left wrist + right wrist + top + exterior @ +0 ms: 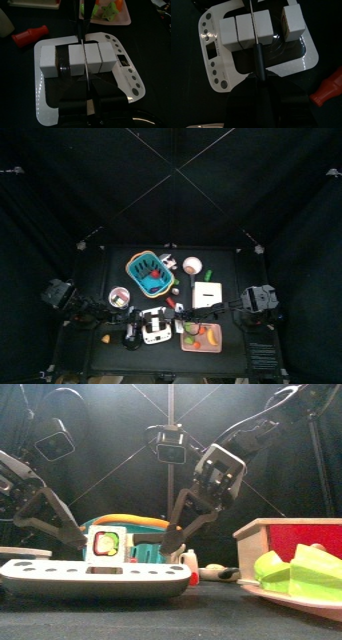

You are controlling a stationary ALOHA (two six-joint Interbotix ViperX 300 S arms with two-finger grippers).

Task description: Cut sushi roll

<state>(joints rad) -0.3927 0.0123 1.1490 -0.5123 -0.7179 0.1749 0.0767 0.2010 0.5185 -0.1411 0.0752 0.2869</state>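
Left wrist view — sushi roll (75, 61) lies crosswise on white tray (127, 55); grip unclear.

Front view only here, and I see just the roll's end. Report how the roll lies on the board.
Observer: In the right wrist view the roll lies across the white board as white blocks in a row. One end block stands apart from the rest.
Operator: Now tell me what is over it.
Observer: A thin dark strip, maybe a blade, crosses the roll's top between two blocks. I cannot tell what holds it.
Operator: Check beside the board.
Observer: A red bottle lies on its side just off the board's corner.
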